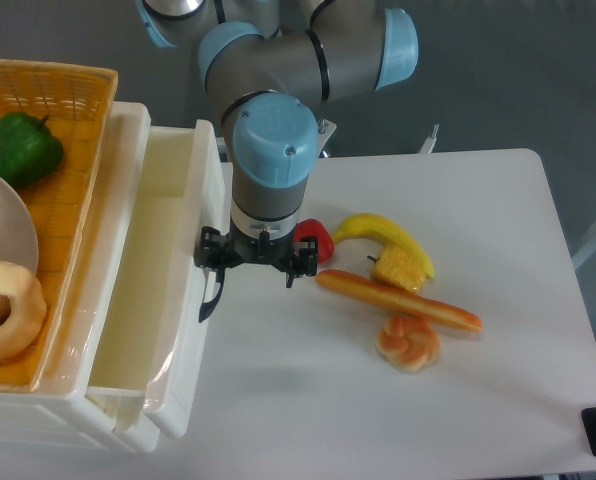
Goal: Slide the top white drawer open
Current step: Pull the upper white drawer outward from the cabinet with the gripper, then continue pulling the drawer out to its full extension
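From my feed, the top white drawer (153, 300) sits at the left of the tabletop (498, 400), already pulled well out with its bare tray showing, so I judge the slide mostly done. Further back, the gripper (257, 262) hangs just beside the drawer's black handle (211, 295); its fingers look spread, pinching nothing. Right of it lie a bun (408, 343), a long bread stick (398, 299), corn (398, 268), a banana (383, 236) and a red pepper (316, 238), none blocking. At the left, a wicker basket (73, 220) tops the cabinet.
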You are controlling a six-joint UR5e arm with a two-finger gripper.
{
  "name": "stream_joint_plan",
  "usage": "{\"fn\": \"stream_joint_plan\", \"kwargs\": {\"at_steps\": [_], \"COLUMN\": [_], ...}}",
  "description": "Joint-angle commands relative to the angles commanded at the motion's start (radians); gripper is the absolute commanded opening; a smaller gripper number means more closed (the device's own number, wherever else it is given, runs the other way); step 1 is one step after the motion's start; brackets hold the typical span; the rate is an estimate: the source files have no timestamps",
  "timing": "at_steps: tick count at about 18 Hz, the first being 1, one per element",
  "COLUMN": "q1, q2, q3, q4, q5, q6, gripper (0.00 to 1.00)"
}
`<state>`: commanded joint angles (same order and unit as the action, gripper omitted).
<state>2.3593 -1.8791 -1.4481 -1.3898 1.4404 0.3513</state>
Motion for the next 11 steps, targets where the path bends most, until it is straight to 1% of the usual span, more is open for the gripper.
{"fn": "stream_joint_plan", "kwargs": {"at_steps": [7, 11], "q1": [0.026, 0.043], "q2": [-0.006, -0.006], "q3": [0.009, 0.008], "q4": [0.0, 0.0], "q5": [-0.003, -0.034], "q6": [0.0, -0.002], "gripper": [1.0, 1.0]}}
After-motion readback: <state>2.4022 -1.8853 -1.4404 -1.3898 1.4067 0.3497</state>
